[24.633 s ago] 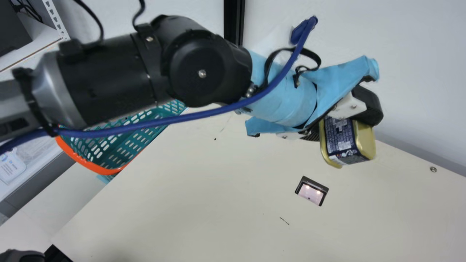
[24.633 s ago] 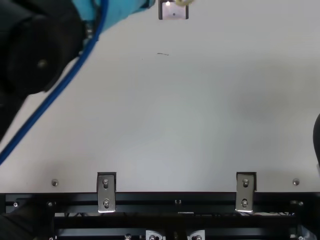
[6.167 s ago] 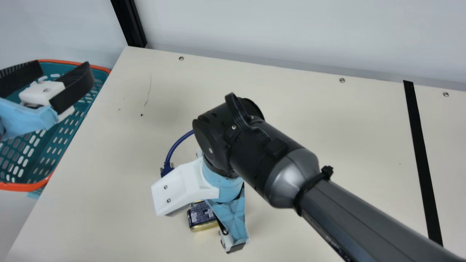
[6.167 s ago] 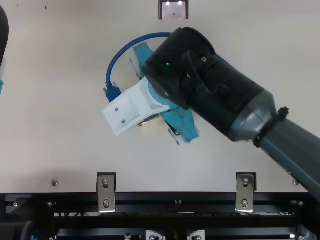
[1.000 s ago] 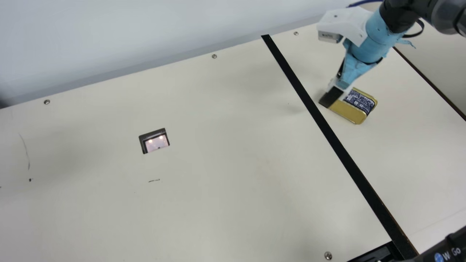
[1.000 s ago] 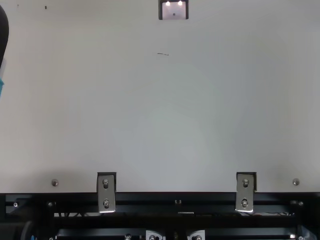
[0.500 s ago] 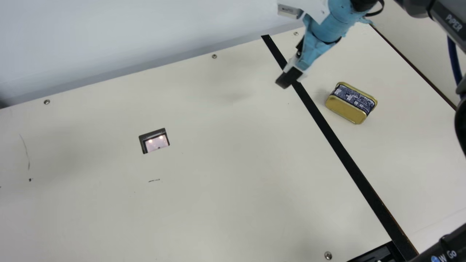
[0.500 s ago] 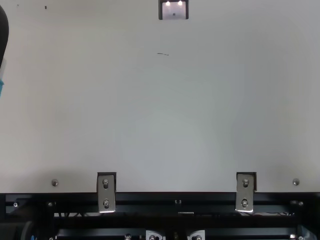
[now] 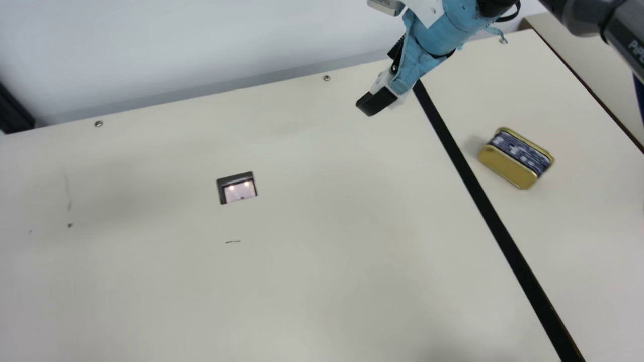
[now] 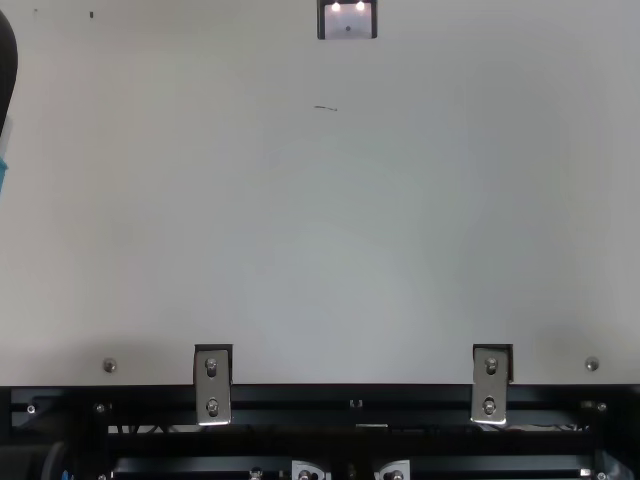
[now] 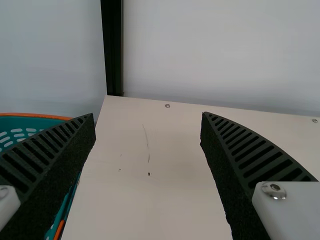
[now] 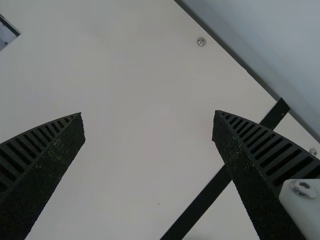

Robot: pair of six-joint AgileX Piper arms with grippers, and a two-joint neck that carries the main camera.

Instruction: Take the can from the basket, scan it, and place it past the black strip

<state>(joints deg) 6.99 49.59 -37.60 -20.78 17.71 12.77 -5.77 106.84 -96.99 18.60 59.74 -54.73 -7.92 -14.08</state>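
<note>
In the main view, the gold can with a dark blue label (image 9: 516, 157) lies on its side on the table, right of the black strip (image 9: 475, 192). My right gripper (image 9: 381, 78) is above the table near the strip's far end, apart from the can. The right wrist view has my right gripper (image 12: 148, 115) open and empty, with the black strip (image 12: 200, 204) behind one finger. Open and empty too is my left gripper (image 11: 147, 117) in the left wrist view, beside the teal basket with an orange rim (image 11: 35, 116).
The scanner window (image 9: 240, 191) is lit in the tabletop, left of the strip. A wall (image 9: 201, 45) runs along the table's far edge. Part of my left arm (image 10: 5, 75) stands at the top view's left edge.
Since a second ago my right gripper has left the can and moved left across the strip. Earlier, my left gripper held the can, and later it was under my right gripper. The camera has turned.
</note>
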